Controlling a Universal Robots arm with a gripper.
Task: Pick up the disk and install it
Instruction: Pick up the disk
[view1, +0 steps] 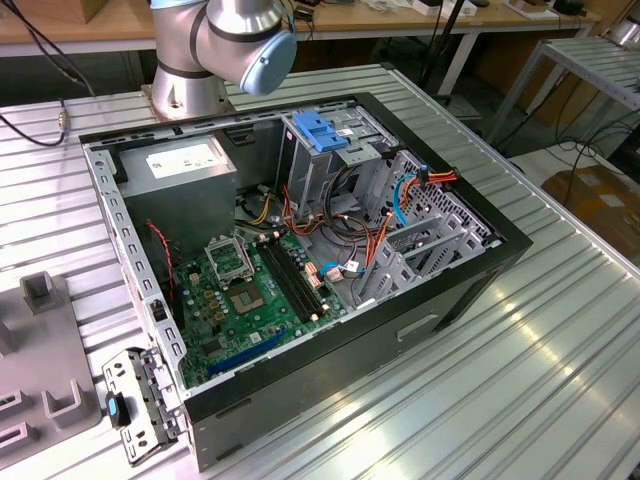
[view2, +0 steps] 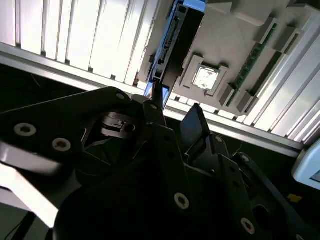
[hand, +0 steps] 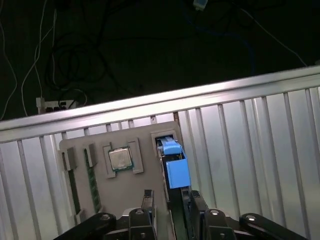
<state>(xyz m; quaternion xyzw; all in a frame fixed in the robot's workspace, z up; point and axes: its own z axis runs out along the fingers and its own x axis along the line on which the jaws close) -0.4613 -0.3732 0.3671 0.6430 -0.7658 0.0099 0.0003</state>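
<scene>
Shows the gripper (hand: 171, 197) partly open in the first wrist view, clamping nothing. Finds the disk (hand: 175, 172) directly ahead of the gripper, in line with the gap, standing on edge in a slot of the grey tray (hand: 125, 195) on the ribbed desk (hand: 250, 150).

Ribbed silver metal surface (view1: 520, 380): open black computer case (view1: 330, 367) at centre; grey plastic fixture tray (view1: 45, 345) at one edge, perforated metal bracket (view1: 140, 405) beside it.

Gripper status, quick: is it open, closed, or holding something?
Gripper: open, fingers apart above the disk, which stands in its holder.
</scene>
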